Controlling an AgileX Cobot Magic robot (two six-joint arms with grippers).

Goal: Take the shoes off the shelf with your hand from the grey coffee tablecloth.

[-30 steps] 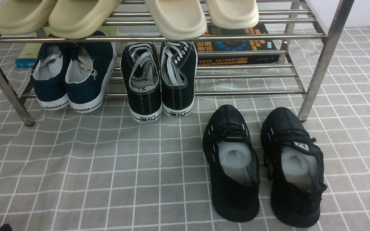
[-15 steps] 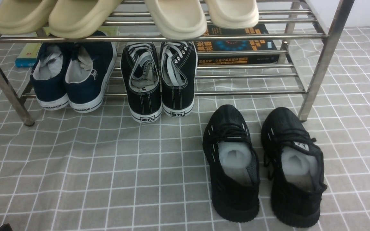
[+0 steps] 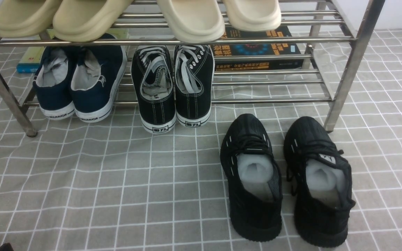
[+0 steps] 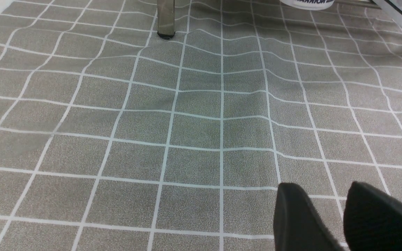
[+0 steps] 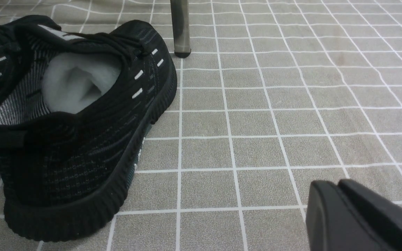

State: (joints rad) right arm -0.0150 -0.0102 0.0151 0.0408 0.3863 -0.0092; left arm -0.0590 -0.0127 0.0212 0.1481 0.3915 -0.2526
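Front view: 2 black knit shoes (image 3: 284, 181) sit on the tablecloth (image 3: 117, 181) before the shelf (image 3: 340, 83); left claw (image 4: 344, 216) slightly parted, right claw (image 5: 358, 216) clenched empty; risk: a regrasp drags wrinkled cloth or knocks the shelf leg.

The grey coffee tablecloth (image 3: 92, 181) is a little wrinkled near the shelf (image 3: 340, 90), whose legs stand on it. The black knit shoes (image 3: 284, 181) lie directly on the cloth, in front of the shelf, by its right front leg.
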